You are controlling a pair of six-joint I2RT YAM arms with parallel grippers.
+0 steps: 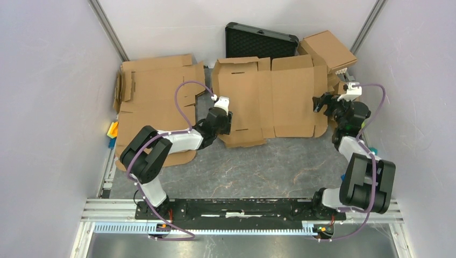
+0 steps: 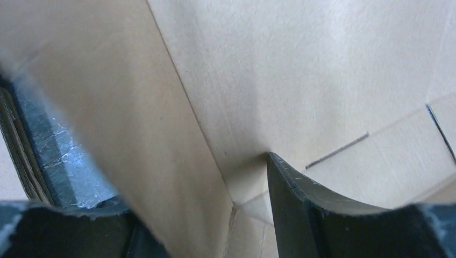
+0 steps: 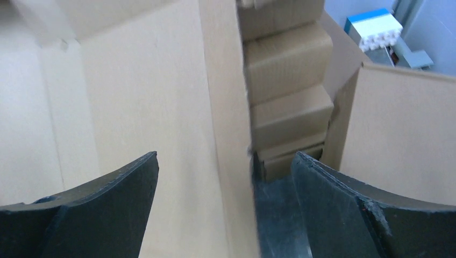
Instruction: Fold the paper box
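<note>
The paper box [image 1: 279, 97] lies mostly flat at the middle back of the table, a brown die-cut sheet with flaps and slots. My left gripper [image 1: 223, 119] is at its left end. In the left wrist view a raised flap [image 2: 140, 134] slants up between the jaws of the left gripper [image 2: 188, 183]. One fingertip [image 2: 293, 199] rests on the flat panel inside the crease, and the other is mostly hidden behind the flap. My right gripper [image 1: 322, 103] is open at the box's right edge. In the right wrist view the gripper [image 3: 225, 161] straddles an upright side flap [image 3: 228, 134] without touching it.
A black foam-lined case [image 1: 261, 40] stands behind the box. More flat cardboard sheets [image 1: 156, 102] lie at the left, with colourful bits [image 1: 112, 130] at their edge. A folded brown box [image 1: 328, 49] and stacked cardboard [image 3: 285, 80] sit at the back right. White walls enclose the table.
</note>
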